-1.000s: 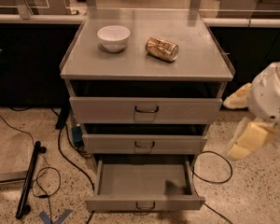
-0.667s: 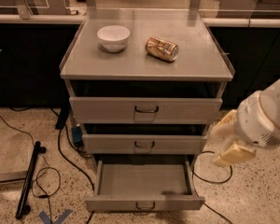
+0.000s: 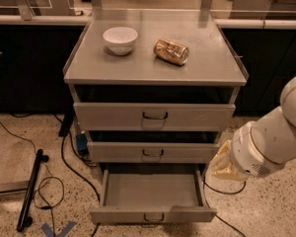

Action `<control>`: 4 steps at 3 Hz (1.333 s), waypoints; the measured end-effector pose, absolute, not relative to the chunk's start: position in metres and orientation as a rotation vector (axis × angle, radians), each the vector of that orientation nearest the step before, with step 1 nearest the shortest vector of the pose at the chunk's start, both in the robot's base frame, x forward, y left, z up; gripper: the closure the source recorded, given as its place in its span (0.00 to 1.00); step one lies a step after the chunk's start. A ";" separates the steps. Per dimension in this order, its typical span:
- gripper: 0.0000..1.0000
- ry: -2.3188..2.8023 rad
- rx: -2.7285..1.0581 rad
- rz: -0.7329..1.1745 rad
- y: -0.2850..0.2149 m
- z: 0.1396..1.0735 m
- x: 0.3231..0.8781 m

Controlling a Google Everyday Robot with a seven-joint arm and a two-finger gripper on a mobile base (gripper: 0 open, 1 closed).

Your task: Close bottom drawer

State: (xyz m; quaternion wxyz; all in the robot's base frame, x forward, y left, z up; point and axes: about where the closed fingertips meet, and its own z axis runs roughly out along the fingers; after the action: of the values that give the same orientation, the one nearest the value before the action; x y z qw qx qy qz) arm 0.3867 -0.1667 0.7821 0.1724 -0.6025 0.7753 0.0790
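Observation:
The bottom drawer (image 3: 153, 214) of the grey metal cabinet is pulled far out, showing a shallow bare tray and a short front panel with a small dark centre handle. The middle drawer (image 3: 153, 152) and the top drawer (image 3: 154, 116) above it stand slightly out. My gripper (image 3: 222, 166) hangs at the cabinet's right side, level with the gap between the middle and bottom drawers, just right of the bottom drawer's right wall. The white arm (image 3: 276, 142) behind it covers most of it.
A white bowl (image 3: 120, 39) and a crushed gold can (image 3: 171, 51) lie on the cabinet top (image 3: 207, 65). Black cables (image 3: 49, 189) and a dark bar (image 3: 29, 191) lie on the speckled floor at the left. A cable runs on the floor at the right.
My arm has swung left and down from the right edge toward the cabinet's right side. The drawers have not moved.

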 end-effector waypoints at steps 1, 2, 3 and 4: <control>1.00 2.200 -1.709 0.224 -0.167 0.782 0.387; 1.00 2.212 -1.694 0.230 -0.165 0.776 0.389; 1.00 2.257 -1.620 0.234 -0.165 0.746 0.402; 1.00 2.257 -1.516 0.248 -0.168 0.711 0.420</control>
State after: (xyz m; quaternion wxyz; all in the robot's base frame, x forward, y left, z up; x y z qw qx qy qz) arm 0.4202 -0.1676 0.7110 0.2042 -0.5436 0.8092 0.0891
